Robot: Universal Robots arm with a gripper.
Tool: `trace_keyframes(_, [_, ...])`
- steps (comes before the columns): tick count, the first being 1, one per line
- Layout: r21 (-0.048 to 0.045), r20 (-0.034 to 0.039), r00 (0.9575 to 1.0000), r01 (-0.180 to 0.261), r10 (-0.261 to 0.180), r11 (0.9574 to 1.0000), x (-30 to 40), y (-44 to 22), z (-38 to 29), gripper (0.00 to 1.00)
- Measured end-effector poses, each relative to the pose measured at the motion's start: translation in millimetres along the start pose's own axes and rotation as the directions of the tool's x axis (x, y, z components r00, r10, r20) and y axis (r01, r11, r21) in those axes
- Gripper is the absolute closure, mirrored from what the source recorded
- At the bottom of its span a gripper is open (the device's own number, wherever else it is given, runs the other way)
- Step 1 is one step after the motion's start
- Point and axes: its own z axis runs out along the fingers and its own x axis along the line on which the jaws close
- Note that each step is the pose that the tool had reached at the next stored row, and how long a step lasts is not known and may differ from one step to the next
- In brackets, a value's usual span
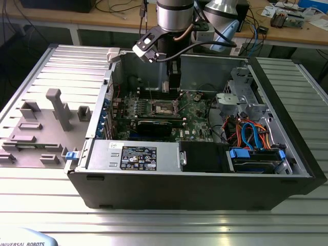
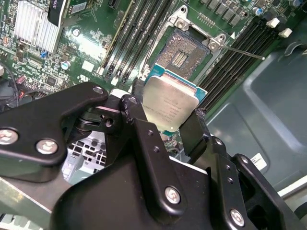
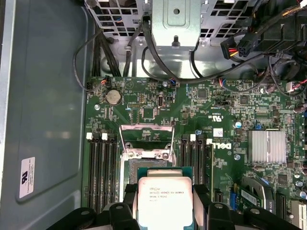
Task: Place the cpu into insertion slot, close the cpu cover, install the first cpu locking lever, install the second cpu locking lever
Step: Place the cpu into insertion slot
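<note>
My end effector (image 2: 165,114) is clenched on two opposite edges of the cpu (image 2: 171,98), a flat square chip with a dull silver top and green rim. The insertion slot (image 2: 184,51), a dark pin grid framed in shiny metal, lies bare just beyond it. The thin metal cpu cover (image 3: 145,135) stands raised. I judge only the pickup finished.

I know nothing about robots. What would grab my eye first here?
The black pincer grips a silver cpu by its edges, above the green circuit board. Just beyond the cpu, the insertion slot lies open and empty. All this is inside an opened computer case on a ribbed metal table.
</note>
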Motion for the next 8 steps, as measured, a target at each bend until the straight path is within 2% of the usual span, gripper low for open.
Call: trace_keyframes(8, [0.0, 0.0, 1.0, 0.0, 0.0, 1.0, 0.0, 0.0, 0.4, 0.46])
